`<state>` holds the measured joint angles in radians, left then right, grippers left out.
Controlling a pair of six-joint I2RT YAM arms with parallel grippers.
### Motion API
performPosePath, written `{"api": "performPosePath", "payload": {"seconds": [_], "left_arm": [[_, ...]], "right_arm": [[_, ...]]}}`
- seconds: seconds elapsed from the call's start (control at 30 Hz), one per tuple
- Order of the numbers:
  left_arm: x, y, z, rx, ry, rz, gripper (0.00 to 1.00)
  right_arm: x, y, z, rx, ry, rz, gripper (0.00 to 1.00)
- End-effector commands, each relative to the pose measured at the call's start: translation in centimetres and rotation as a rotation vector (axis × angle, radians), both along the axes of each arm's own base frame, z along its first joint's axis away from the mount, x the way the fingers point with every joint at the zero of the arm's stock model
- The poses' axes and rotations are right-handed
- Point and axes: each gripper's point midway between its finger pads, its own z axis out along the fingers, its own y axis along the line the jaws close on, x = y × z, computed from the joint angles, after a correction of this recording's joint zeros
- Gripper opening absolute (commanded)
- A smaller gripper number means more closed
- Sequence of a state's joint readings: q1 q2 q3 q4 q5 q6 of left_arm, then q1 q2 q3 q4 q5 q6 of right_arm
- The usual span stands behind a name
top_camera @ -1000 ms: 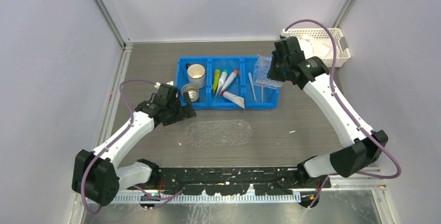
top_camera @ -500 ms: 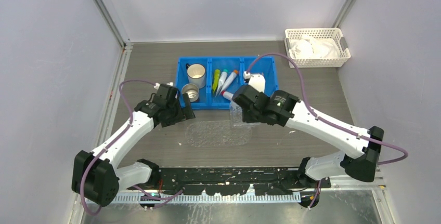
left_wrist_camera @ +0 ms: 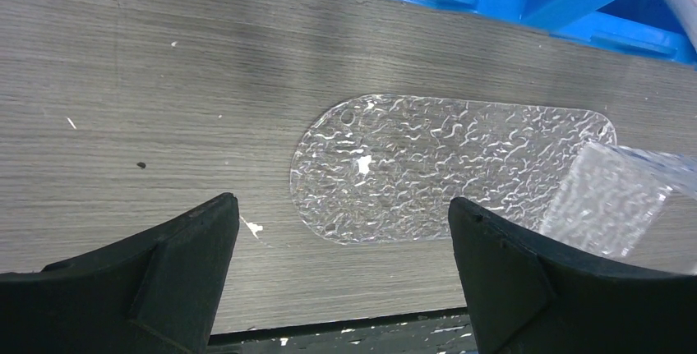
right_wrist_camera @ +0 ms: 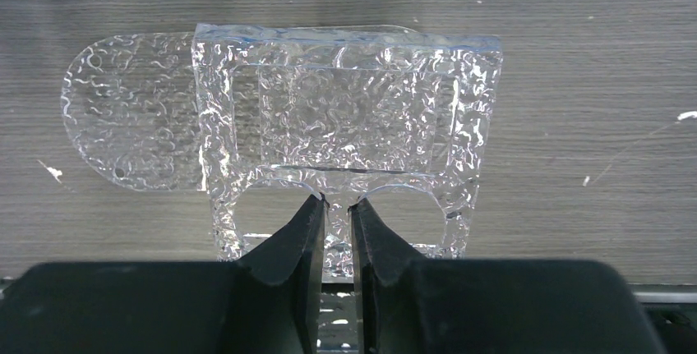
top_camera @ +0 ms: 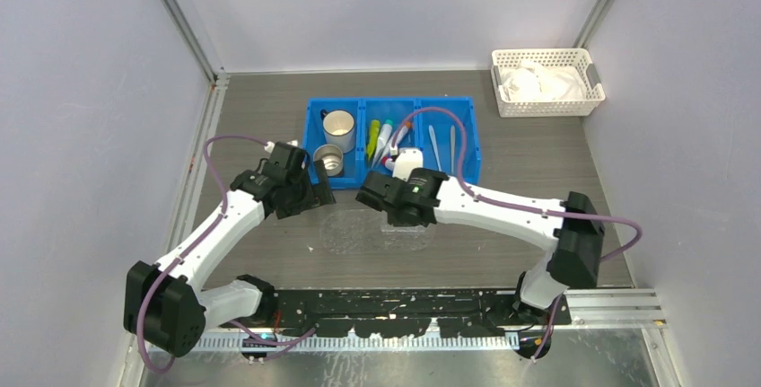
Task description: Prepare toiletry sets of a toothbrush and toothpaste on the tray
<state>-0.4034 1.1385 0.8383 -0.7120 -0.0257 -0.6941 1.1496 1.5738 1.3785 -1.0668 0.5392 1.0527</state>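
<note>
My right gripper (right_wrist_camera: 337,202) is shut on the near edge of the small clear tray (right_wrist_camera: 345,116) with moulded recesses. It holds the tray over the right part of a flat oval clear plate (right_wrist_camera: 123,132). The tray also shows at the right of the left wrist view (left_wrist_camera: 612,198). My left gripper (left_wrist_camera: 345,239) is open and empty just left of the oval plate. In the top view the right gripper (top_camera: 392,200) is mid-table and the left gripper (top_camera: 314,185) is beside it. Toothpaste tubes lie in the blue bin's middle compartment, one partly hidden by the right arm.
The blue three-compartment bin (top_camera: 467,176) stands behind the plate, with two metal cups (top_camera: 338,125) on the left and thin sticks (top_camera: 435,146) on the right. A white lattice basket (top_camera: 547,104) is at the back right. A black rail runs along the near edge.
My right arm has swung from the back right, near the basket, to the middle front, carrying the clear tray over the oval plate. The left arm has hardly moved.
</note>
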Motion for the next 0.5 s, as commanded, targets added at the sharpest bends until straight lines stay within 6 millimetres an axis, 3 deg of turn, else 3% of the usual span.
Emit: {"api": "performPosePath", "payload": {"seconds": [0.0,0.2,0.47], "left_arm": [[0.9,0.0,1.7,-0.004,-0.051,-0.003,1.0],[0.8,0.3,1.6,0.006,-0.052,0.002,1.0],[0.7,0.6,1.1,0.015,-0.047,0.01,1.0]], "right_arm": [[1.7,3.1,1.5,0.074,-0.06,-0.02,0.16],[1.7,5.5,-0.1,0.086,-0.019,0.029,0.18],[1.5,7.0,-2.4,0.094,0.028,0.05,0.18]]}}
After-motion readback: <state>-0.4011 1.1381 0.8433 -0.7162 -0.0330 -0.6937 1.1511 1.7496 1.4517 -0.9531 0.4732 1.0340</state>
